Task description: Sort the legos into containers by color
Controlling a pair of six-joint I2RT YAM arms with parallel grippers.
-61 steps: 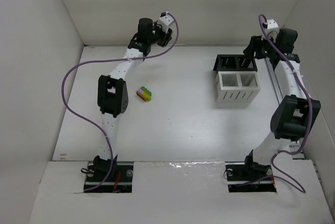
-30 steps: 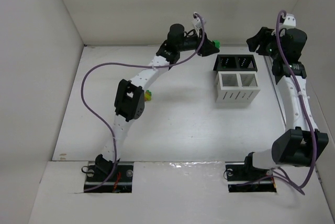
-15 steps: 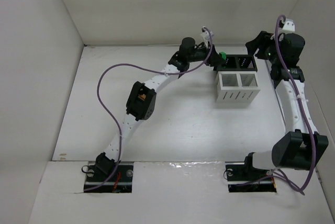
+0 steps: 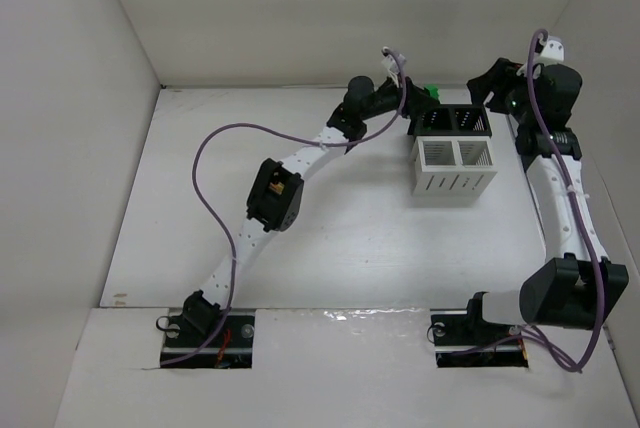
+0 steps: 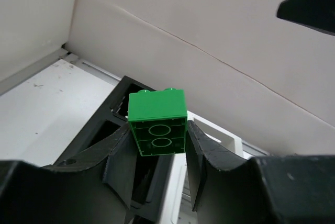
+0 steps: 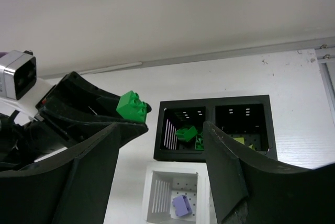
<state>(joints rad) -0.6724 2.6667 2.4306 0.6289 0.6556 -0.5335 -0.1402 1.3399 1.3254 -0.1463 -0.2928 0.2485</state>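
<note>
Left jaws have swung across the bench (image 4: 330, 238) to the black bin (image 6: 213, 100), clamped on a green brick (image 5: 157, 122) just short of its rim, right jaws apart and empty, so next up: nudge over the compartment holding the other greens (image 6: 187, 132) and drop it.

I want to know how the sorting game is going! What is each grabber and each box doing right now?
Left gripper: shut on the green brick, raised beside the black bin.
Green brick: held in the air, not yet dropped.
Right gripper: open, empty.
Black bin: green bricks in one compartment, yellowish pieces in the other.
White bin: purple brick in one compartment; the rest is unclear.
</note>
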